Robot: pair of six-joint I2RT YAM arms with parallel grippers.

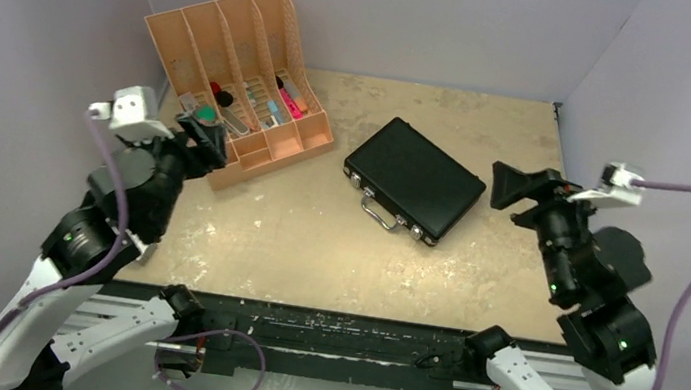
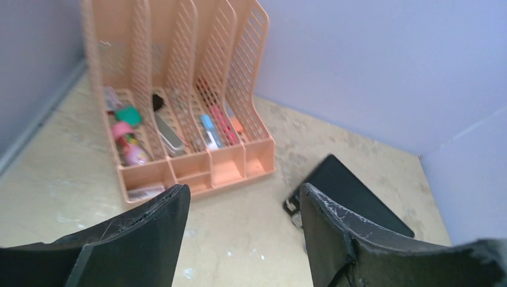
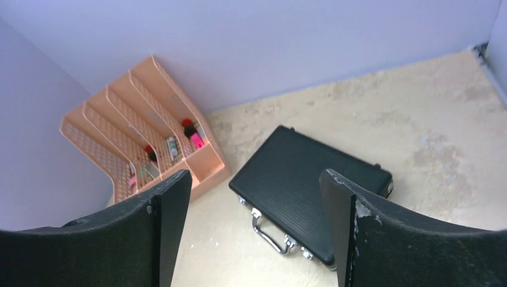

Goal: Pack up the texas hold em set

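The case (image 1: 414,178) is lying shut and flat mid-table, its handle (image 1: 381,212) facing you, right of the organiser (image 1: 237,70). Your left gripper (image 2: 242,200) and right gripper (image 3: 254,179) are hovering wide open, gripping nothing. Coming down carelessly, you are risking shoving the case or popping a latch (image 3: 306,253).
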